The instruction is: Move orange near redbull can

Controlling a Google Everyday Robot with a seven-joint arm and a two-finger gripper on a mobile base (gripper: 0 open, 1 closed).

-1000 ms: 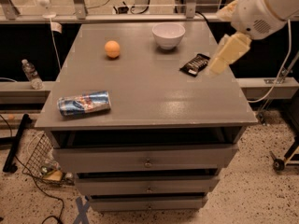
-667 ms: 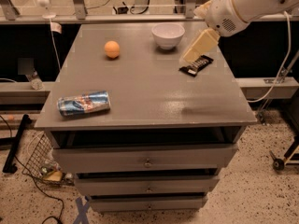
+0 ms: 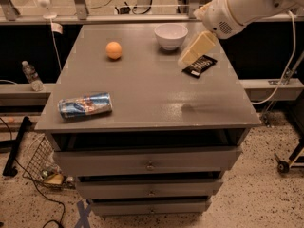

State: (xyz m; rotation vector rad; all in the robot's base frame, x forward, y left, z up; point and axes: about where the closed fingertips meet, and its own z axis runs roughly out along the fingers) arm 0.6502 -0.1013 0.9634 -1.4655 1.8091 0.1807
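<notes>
Our pale hand [image 3: 196, 50] hangs over the gray table [image 3: 152, 94] at 2 o'clock, by a black snack wrapper [image 3: 200, 66]; it is open. The small round orange fruit [image 3: 113, 50] sits at 11 o'clock, far from the blue-and-silver metal can [image 3: 85, 105] lying at 8 o'clock.

White bowl [image 3: 171, 34] near black wrapper [image 3: 199, 66], grey table [image 3: 142, 94].

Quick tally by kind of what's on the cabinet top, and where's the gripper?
Fruit: 1, the orange
Drink cans: 1, the redbull can
Bowls: 1, the white bowl
Wrappers: 1, the black snack wrapper
Total: 4
The gripper hovers beside bowl and wrapper.
</notes>
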